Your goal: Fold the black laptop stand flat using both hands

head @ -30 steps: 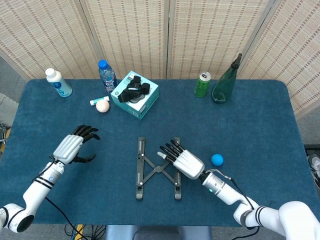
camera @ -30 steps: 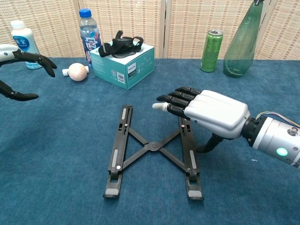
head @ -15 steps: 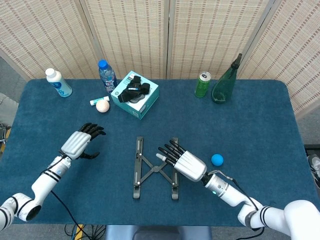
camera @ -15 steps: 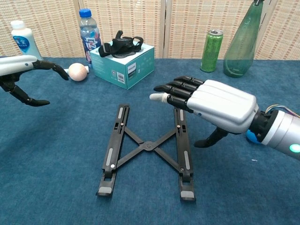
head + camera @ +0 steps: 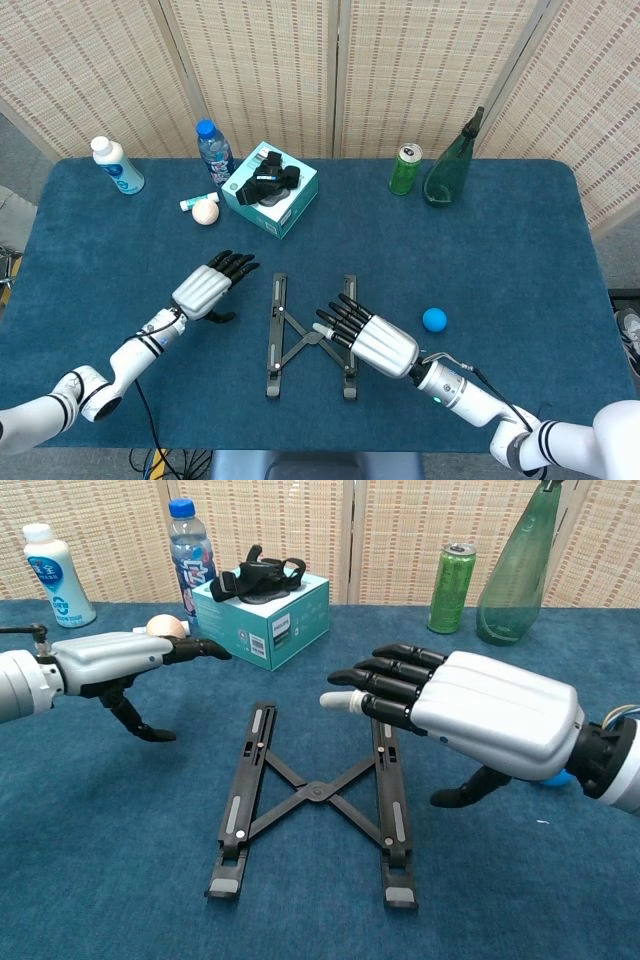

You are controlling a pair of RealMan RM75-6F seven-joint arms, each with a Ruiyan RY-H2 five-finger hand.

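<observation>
both hands empty, fingers apart: right hand over laptop stand (contact unclear), left hand beside it. uneven push could skid it.

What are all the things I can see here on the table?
laptop stand: one, black, lying open in an X at the table's near middle
table: one, blue cloth top
box: one, teal, far left of centre, black strap on top
water bottle: one, clear with blue cap, beside the box
white bottle: one, far left
pale ball: one, near the box
can: one, green, far right
glass bottle: one, dark green, beside the can
blue ball: one, right
left hand: open, left of the stand
right hand: open, over the stand's right rail
</observation>
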